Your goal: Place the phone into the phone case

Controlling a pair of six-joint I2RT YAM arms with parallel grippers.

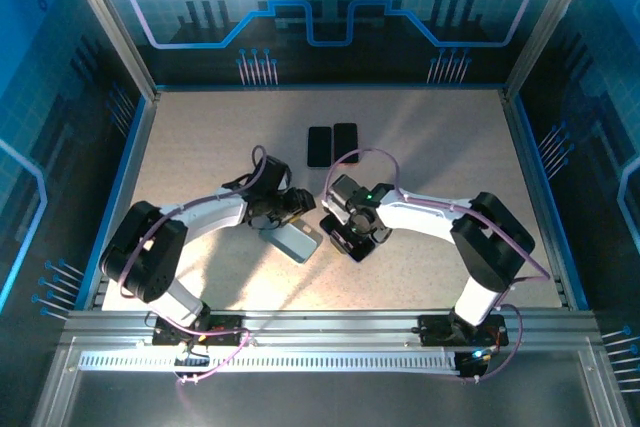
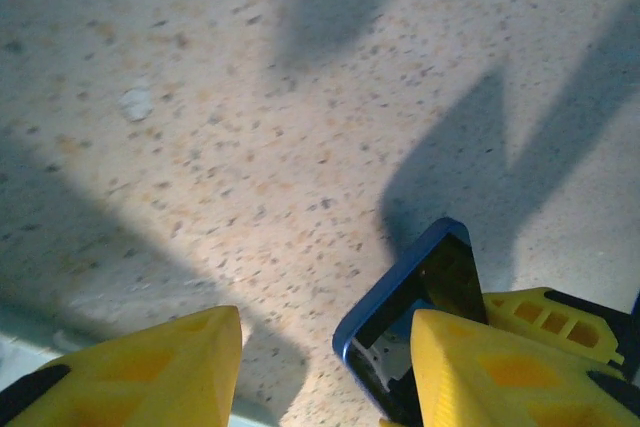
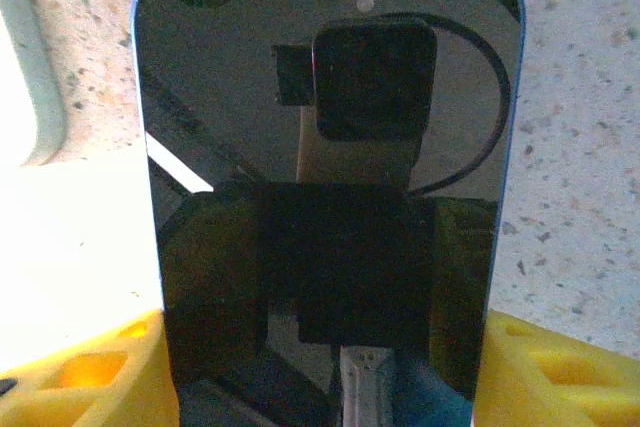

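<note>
While the right gripper (image 1: 355, 234) pinches the dark, shiny glass phone with the blue edge (image 3: 330, 197) by its two long sides, the phone sticks out well past the yellow fingers (image 3: 560, 367). The left gripper (image 2: 325, 322) is close beside it. Its fingers are spread wide, and the speckled beige table (image 2: 250, 147) shows between them. The pale grey-blue phone case (image 2: 425, 282) lies on the table.

So the phone is off the table and the case is near, but the phone is not in the case yet. I think what is left is to line the two up and push the phone in.

Far beyond both grippers, two flat black rectangles (image 1: 319, 146) lie side by side on the table.
</note>
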